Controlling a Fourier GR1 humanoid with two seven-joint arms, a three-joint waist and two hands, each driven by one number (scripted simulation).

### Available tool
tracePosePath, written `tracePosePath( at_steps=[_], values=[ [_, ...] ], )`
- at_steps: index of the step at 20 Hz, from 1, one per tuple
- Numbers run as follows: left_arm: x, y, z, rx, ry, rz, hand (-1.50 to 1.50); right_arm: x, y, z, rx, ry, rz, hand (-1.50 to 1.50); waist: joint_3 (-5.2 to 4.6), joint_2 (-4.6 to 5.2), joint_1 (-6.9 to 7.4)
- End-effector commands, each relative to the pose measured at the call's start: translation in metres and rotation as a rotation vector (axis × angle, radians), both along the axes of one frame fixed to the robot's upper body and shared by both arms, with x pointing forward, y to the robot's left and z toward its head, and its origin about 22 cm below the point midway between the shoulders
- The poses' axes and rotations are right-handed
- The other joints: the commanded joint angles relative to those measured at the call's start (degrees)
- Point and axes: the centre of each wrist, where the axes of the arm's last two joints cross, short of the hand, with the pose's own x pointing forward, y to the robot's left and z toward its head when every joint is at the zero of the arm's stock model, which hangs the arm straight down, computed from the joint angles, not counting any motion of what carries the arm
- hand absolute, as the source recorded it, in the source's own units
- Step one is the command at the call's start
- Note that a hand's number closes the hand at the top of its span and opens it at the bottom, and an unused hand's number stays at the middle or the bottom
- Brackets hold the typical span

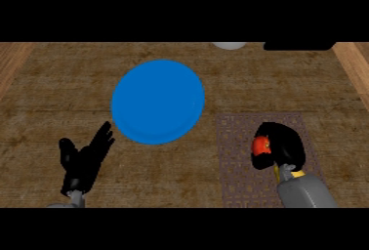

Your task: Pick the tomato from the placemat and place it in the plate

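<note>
A red tomato (pixel 260 144) shows as a small patch at the left side of my right hand (pixel 284 145), whose fingers are curled round it over the brown patterned placemat (pixel 238 171). Most of the tomato is hidden by that hand. A blue plate (pixel 158 101) lies on the counter to the upper left of the placemat. At the lower left my left hand (pixel 85 163) rests open with its fingers up, just below and left of the plate.
The wooden counter (pixel 65 93) fills the view. A pale round object (pixel 229 45) and a black object (pixel 299 46) sit at the far edge. Light wooden strips (pixel 353 63) run along the left and right sides.
</note>
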Motion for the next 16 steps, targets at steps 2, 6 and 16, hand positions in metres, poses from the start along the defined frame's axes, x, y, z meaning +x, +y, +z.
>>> tracePosePath(
  at_steps=[2, 6, 16],
  values=[
    [0.001, -0.009, 0.006, -0.008, 0.002, -0.007, 0.0, -0.015, 0.075, 0.013, 0.063, -0.195, 0.029, 1.5, 0.05, -0.1, 0.26],
    [0.012, -0.036, 0.008, -0.016, -0.01, -0.109, 0.0, -0.025, 0.151, 0.04, 0.071, -0.275, 0.221, 1.5, 0.01, 0.29, 6.84],
    [0.021, -0.048, 0.011, -0.015, -0.013, -0.17, 0.0, -0.022, 0.203, 0.096, 0.133, -0.637, 0.123, 1.5, -0.11, 0.16, 9.85]
  ],
)
